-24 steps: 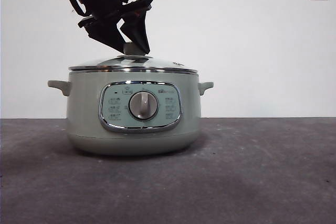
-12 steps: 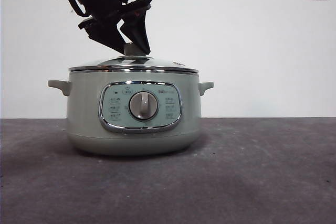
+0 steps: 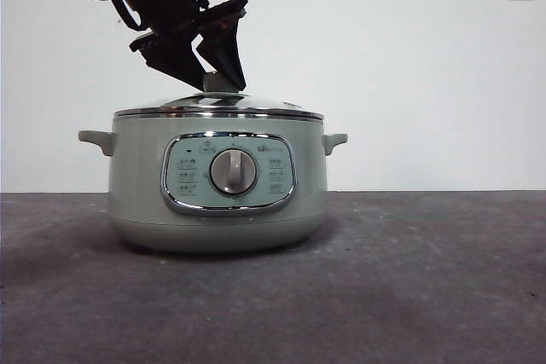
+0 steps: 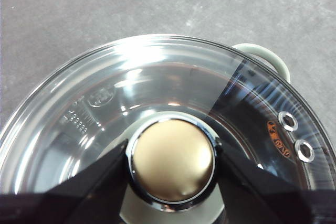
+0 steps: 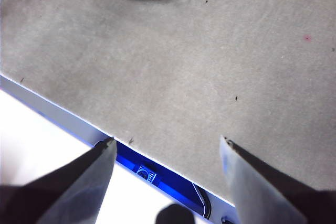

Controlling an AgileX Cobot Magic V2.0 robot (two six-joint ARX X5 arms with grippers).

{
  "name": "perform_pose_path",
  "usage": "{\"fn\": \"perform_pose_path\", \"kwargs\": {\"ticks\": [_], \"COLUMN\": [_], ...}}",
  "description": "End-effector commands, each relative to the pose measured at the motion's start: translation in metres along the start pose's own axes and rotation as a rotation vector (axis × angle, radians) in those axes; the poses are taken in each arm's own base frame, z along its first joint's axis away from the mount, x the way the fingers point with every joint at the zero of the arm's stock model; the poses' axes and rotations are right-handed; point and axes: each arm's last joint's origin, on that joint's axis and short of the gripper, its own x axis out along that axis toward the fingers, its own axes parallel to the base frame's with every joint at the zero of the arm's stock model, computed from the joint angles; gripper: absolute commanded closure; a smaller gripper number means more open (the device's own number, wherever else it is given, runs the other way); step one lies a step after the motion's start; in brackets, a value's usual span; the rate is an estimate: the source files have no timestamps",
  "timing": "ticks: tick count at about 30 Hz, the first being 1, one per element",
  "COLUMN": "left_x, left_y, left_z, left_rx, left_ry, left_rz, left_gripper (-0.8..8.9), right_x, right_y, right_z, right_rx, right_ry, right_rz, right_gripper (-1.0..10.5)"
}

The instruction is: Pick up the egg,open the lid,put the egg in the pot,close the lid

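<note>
Glass lid [image 3: 219, 106] still level on pot [image 3: 217, 181]; left pincer [image 3: 215, 83] stays clamped on knob [image 4: 172, 160]. Right pincer [image 5: 167, 148] apart above near counter [image 5: 210, 66] edge.

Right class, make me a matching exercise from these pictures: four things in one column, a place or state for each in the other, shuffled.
1. round clear glass lid
2. left pincer
3. right pincer
4. silver dial

a. open, over the table's edge
b. resting on the sage-green electric pot
c. centred in the chrome-framed control panel
d. jaws either side of the lid's knob

Pairs: 1-b, 2-d, 3-a, 4-c
</note>
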Motion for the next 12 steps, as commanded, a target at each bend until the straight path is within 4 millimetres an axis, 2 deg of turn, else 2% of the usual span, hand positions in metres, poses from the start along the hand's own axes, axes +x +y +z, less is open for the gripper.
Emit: {"fn": "perform_pose_path", "kwargs": {"ticks": [1,9,10,12], "left_x": [0.0098,0.0045,0.0043,0.0043], "left_y": [0.0010,0.0018,0.0017,0.0017], "left_z": [-0.0082,-0.0013,-0.0012,-0.0018], "left_rx": [-0.015,-0.023,-0.023,-0.024], "left_ry": [0.054,0.044,0.045,0.052], "left_rz": [-0.031,-0.037,-0.037,-0.037], "left_gripper": [5.83,5.83,5.55,4.29], "right_x": [0.0019,0.0018,0.0019,0.0019], "right_y": [-0.0001,-0.0001,-0.0001,-0.0001], "right_z": [-0.0010,-0.0010,-0.0010,-0.0010], "right_rx": [0.009,0.009,0.009,0.009], "right_ry": [0.001,0.000,0.001,0.001], "right_rz": [0.000,0.000,0.000,0.000], "right_gripper": [6.1,6.1,6.1,6.1]}}
